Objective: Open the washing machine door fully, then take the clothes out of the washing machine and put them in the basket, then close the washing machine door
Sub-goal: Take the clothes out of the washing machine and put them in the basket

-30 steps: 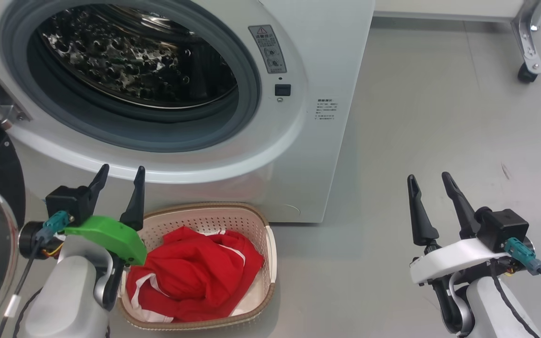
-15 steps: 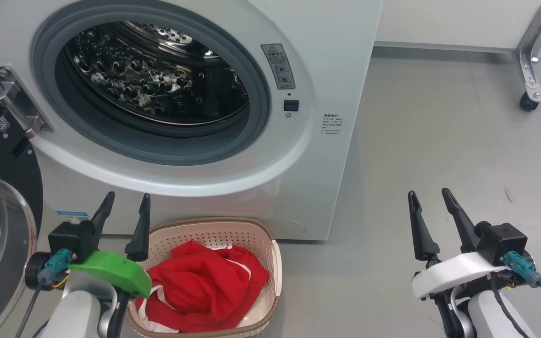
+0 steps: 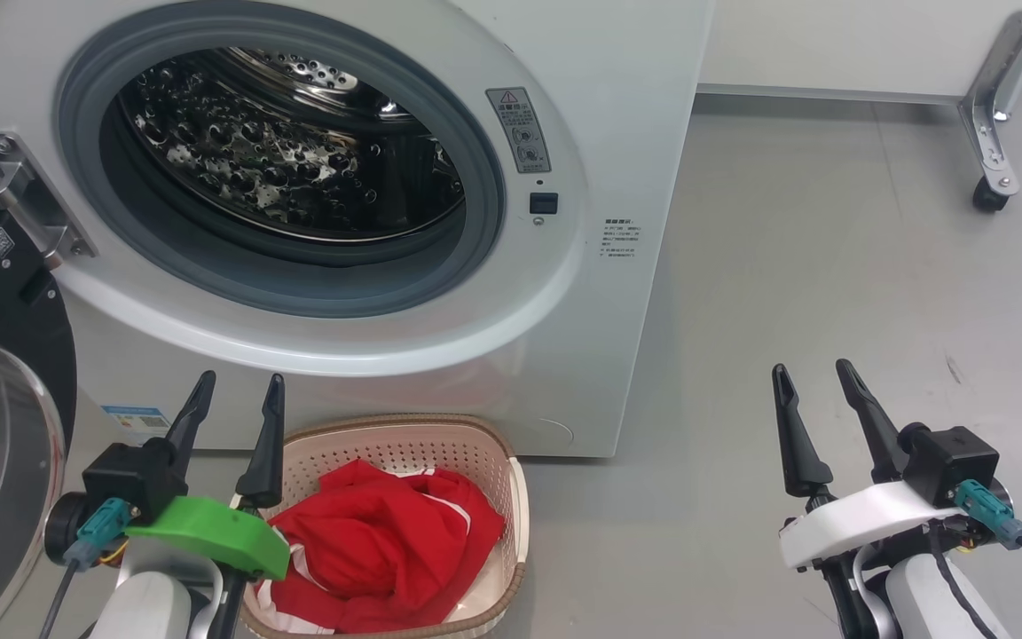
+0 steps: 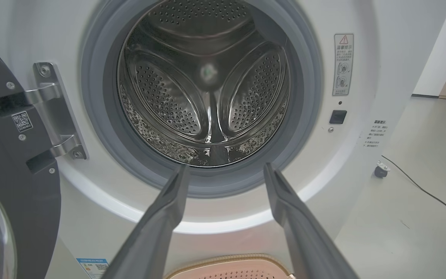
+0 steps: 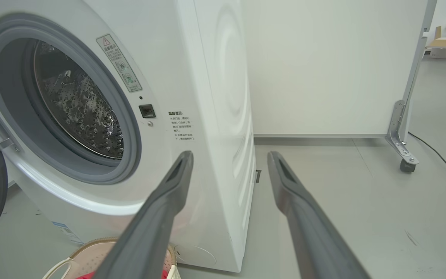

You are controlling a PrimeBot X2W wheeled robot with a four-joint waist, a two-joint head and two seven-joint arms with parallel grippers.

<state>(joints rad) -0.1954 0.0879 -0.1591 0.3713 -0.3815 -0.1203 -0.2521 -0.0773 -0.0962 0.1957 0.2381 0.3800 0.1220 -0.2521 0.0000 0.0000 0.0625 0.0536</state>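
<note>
Fingers (image 3: 264, 444) wide apart, empty; bright red clothes (image 3: 387, 550) in cream perforated basket (image 3: 404, 451).

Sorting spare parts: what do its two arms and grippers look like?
The left gripper and right gripper each have two long, dark, tapered fingers on a black block, with a teal connector and black cable. A bright green bracket marks the left, a white bracket the right. Forearms are pale grey.

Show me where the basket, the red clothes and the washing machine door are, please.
Basket (image 3: 387, 448), head view, on its perforated back wall.
Clothes (image 3: 378, 550), head view, on the middle of the red heap.
Washing machine door (image 3: 23, 337), head view, on its black rim.
</note>
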